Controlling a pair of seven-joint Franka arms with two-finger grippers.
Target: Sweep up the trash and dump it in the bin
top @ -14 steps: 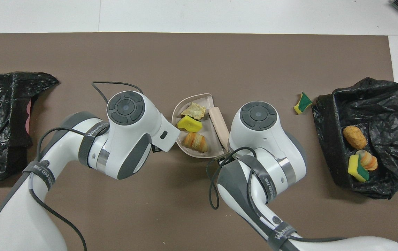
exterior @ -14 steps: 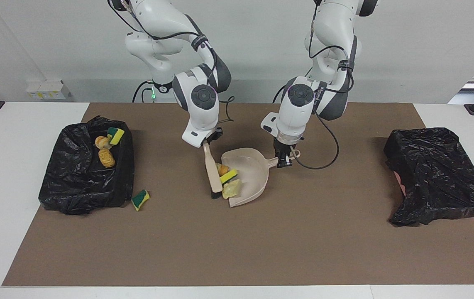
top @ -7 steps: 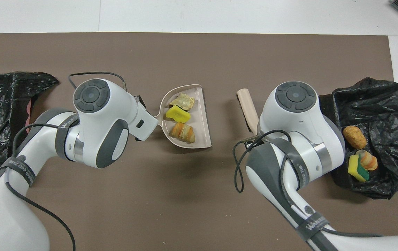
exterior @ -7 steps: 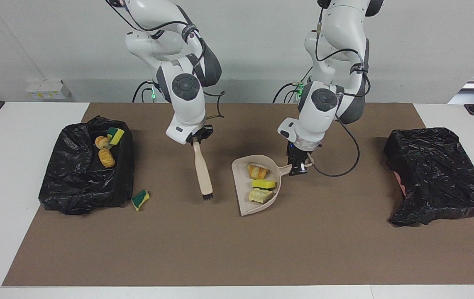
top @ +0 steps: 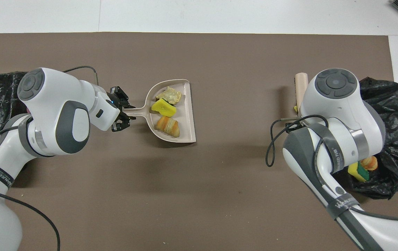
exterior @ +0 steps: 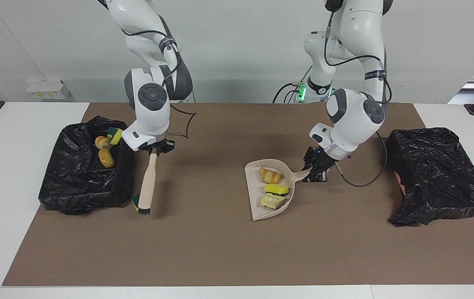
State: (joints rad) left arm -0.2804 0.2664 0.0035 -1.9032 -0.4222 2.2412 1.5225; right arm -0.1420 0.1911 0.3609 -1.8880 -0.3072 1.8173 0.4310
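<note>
both of my arms have swung apart since a moment ago: my right arm has carried the brush (exterior: 147,189) from the middle of the mat (exterior: 220,249) over to the open bin (exterior: 83,178) at its own end, and my left arm has drawn the loaded dustpan (exterior: 257,207) off toward the left arm's end. the open bin is a black-bagged box, and in it i can see three scraps (exterior: 106,158): two tan bread-like lumps and a green-backed sponge piece. a second black-bagged heap (exterior: 436,174) sits at the left arm's end, and i cannot tell what is in it. the dustpan holds three scraps in a row: a bread-like lump (exterior: 270,175), a yellow sponge piece (exterior: 276,189) and a pale lump (exterior: 273,201). my left gripper (exterior: 316,171) is clamped on the dustpan's handle, and my right gripper (exterior: 154,148) is clamped on the end of the brush handle. the brush is held nearly level, its bristles raised above the mat. the stray green-backed scrap (exterior: 135,202) lies below those bristles, just beside the bin's corner, and the brush partly hides it. my right arm is plainly the nearer one, while the dustpan is well apart from it toward the middle of the mat. i judge the next sweep must push the scrap that way.
</note>
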